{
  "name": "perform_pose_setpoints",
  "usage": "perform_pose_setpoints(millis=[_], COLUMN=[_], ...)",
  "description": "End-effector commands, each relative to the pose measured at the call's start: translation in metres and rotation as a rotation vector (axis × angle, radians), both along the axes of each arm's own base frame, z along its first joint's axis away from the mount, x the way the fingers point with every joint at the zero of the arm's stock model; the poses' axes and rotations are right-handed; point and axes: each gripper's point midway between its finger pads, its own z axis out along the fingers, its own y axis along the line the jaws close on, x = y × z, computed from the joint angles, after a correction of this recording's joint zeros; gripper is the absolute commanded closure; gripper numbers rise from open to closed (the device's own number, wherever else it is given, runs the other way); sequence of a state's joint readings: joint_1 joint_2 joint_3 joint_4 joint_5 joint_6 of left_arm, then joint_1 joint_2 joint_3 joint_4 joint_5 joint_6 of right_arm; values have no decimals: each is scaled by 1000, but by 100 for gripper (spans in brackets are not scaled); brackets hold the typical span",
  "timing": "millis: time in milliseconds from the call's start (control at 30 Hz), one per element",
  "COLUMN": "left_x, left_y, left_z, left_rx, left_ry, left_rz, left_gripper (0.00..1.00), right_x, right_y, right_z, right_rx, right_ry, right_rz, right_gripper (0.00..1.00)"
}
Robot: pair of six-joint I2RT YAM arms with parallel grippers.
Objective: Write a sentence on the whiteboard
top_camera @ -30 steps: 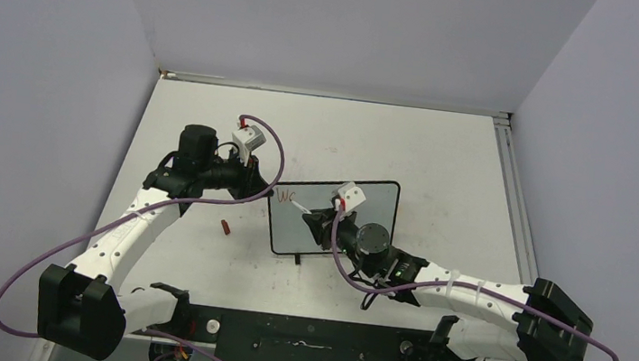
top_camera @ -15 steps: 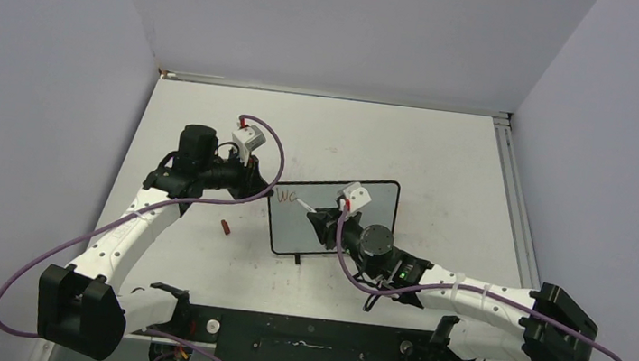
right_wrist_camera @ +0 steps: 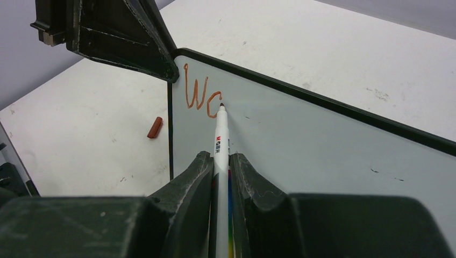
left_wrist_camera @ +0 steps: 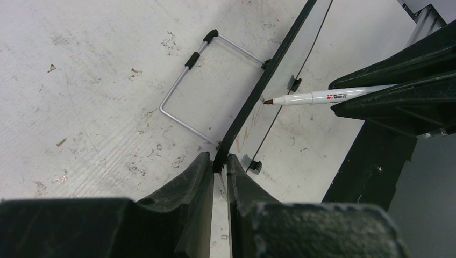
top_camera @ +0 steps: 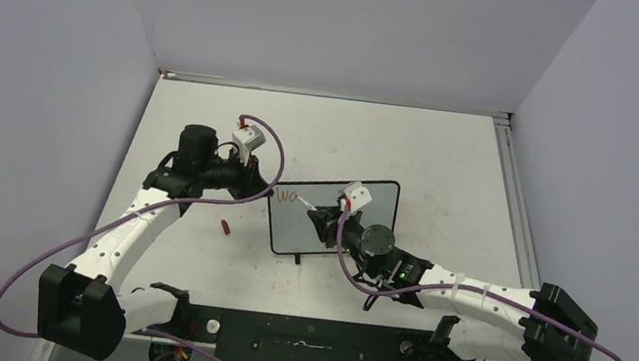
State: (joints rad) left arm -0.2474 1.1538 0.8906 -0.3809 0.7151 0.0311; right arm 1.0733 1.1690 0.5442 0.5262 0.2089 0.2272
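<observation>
Table point(top_camera: 446, 150) scuffed white, grey walls point(top_camera: 342, 29) | left fingers point(left_wrist_camera: 188, 185) pinch whiteboard point(right_wrist_camera: 322, 150) edge | right fingers point(right_wrist_camera: 191, 188) pinch marker point(right_wrist_camera: 220, 134) at red sentence point(right_wrist_camera: 200, 98)

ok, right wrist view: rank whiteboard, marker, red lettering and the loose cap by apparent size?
1. whiteboard, by far.
2. marker, though it sits nearest the camera, so its lead over the lettering is unsure.
3. red lettering.
4. loose cap, clearly smallest.

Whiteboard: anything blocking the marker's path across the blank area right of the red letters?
Nothing visible. The marker, held in the right fingers, touches the whiteboard at the second red letter; the surface beyond is bare. The left fingers clamp the board's left edge, off that path.
</observation>
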Motion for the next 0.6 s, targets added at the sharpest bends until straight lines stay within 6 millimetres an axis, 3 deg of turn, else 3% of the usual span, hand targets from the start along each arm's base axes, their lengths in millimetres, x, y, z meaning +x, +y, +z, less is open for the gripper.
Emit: perform_pose_setpoints(millis=[0,267,567], left_x=[2,1,1], left_y=[8,8,8], left_z=[-5,-5,-5], left_rx=[36,35,34], left_ry=[1,0,0], left_rz=[26,25,24], left_gripper=[100,100,100], right_x=[14,15,10], right_y=[-1,3,-3], right_z=[36,37,14], right_rx=[90,89,59], right_ry=[-67,-71,-22], right_rz=[-58,-52,-54], right_gripper=[95,95,95])
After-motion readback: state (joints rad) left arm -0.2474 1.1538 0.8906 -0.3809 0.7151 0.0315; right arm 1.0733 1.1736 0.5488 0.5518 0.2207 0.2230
